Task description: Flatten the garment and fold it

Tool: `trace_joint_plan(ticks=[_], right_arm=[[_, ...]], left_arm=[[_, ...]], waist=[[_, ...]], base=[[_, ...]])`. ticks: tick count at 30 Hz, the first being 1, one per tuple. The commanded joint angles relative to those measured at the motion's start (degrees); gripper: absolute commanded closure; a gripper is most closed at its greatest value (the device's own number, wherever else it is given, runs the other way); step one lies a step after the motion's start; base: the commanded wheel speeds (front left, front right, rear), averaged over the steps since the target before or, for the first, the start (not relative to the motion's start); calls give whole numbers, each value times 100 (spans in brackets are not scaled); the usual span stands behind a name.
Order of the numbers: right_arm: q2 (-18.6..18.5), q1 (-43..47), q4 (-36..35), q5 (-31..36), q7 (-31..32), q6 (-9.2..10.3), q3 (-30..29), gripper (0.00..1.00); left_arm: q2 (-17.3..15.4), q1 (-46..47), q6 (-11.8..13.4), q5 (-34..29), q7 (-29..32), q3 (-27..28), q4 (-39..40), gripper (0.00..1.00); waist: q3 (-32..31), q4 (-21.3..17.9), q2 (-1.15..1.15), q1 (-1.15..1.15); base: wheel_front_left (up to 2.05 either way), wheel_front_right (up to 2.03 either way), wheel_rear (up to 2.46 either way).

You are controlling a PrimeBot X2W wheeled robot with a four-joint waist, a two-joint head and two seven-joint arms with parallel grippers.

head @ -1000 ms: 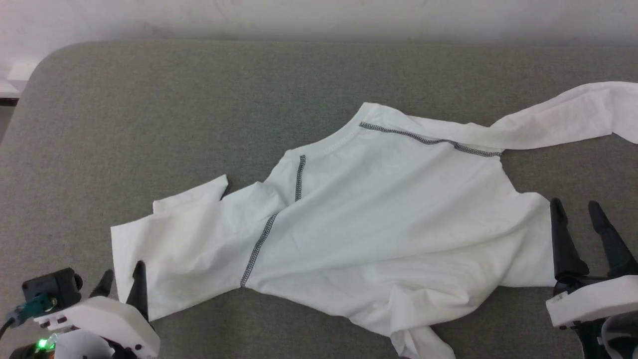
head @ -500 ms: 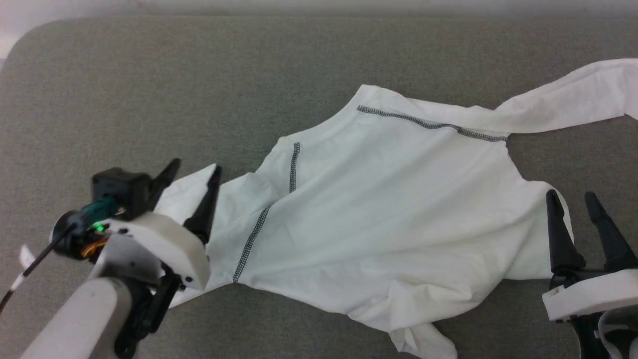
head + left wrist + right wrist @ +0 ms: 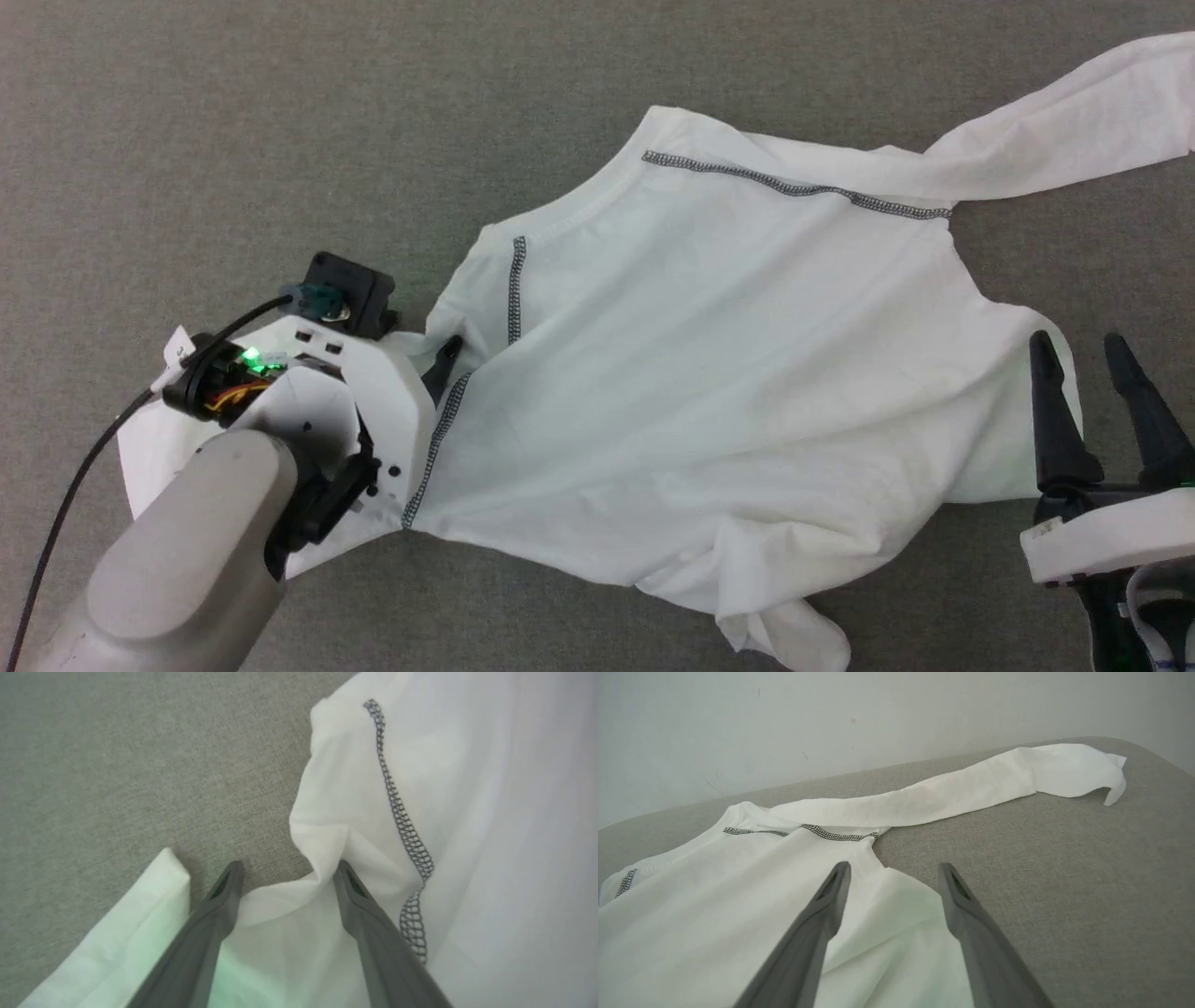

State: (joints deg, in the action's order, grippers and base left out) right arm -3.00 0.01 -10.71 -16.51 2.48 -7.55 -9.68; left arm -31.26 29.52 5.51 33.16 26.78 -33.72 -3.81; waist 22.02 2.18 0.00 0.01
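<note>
Garment [image 3: 709, 373] askew on grey surface [image 3: 280, 140]

White long-sleeve garment [image 3: 709, 373], grey seam stitching, rumpled, spread across grey surface.

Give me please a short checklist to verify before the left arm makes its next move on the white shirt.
1. Left gripper open: ok, fingers spread over a fabric fold beside the dark seam.
2. Right gripper open and holding nothing: ok.
3. Garment flat: not ok, the body is wrinkled and the bottom corner is bunched.
4. Sleeve near the left gripper straightened: not ok, it lies folded back.
5. Other sleeve stretched out on the grey surface: ok.
6. Left fingers touching the cloth: cannot tell.
</note>
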Motion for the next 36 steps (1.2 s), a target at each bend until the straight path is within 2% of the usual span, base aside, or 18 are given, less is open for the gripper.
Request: trace_joint_plan(ticks=[1,5,6,7,12,16,17,23,30,36], right_arm=[[13,-86,-20,47,-6,6,-15,0],[13,-110,-12,54,-10,6,-32,0],[13,-117,-5,54,-10,6,-35,0],[13,-125,5,52,-12,6,-34,0],[13,-142,64,28,-30,6,-21,0],[13,-149,108,25,-47,6,-42,0],[13,-149,108,25,-47,6,-42,0],[13,-87,171,6,-52,6,-64,0],[13,47,171,-6,-17,6,-98,0],[13,-213,-113,391,365,6,167,0]], left_arm=[[-40,126,-55,-58,106,-59,-122,0],[-84,178,-304,64,527,-261,-300,0],[-91,189,-388,114,613,-304,-305,36],[-91,198,-461,156,670,-340,-308,100],[19,179,-583,218,565,-421,-393,100],[248,110,-500,302,-46,-231,-482,100],[248,110,-500,302,-46,-231,-482,100],[510,-258,-164,653,-1026,363,-240,100],[273,-1475,454,1046,-1664,1134,559,100],[287,-1916,538,1174,-1775,1187,1020,100]], waist=[[51,-38,0,-1],[70,-32,0,-1],[70,-29,0,-1],[66,-28,0,-1],[33,-4,0,-1],[-78,34,0,-1],[-78,34,0,-1],[-385,105,0,-1],[-571,246,0,-1],[-488,450,0,-1]], base=[[0,0,0],[0,0,0],[0,0,0],[0,0,0],[0,0,0],[0,0,0],[0,0,0],[0,0,0],[0,0,0],[0,0,0]])
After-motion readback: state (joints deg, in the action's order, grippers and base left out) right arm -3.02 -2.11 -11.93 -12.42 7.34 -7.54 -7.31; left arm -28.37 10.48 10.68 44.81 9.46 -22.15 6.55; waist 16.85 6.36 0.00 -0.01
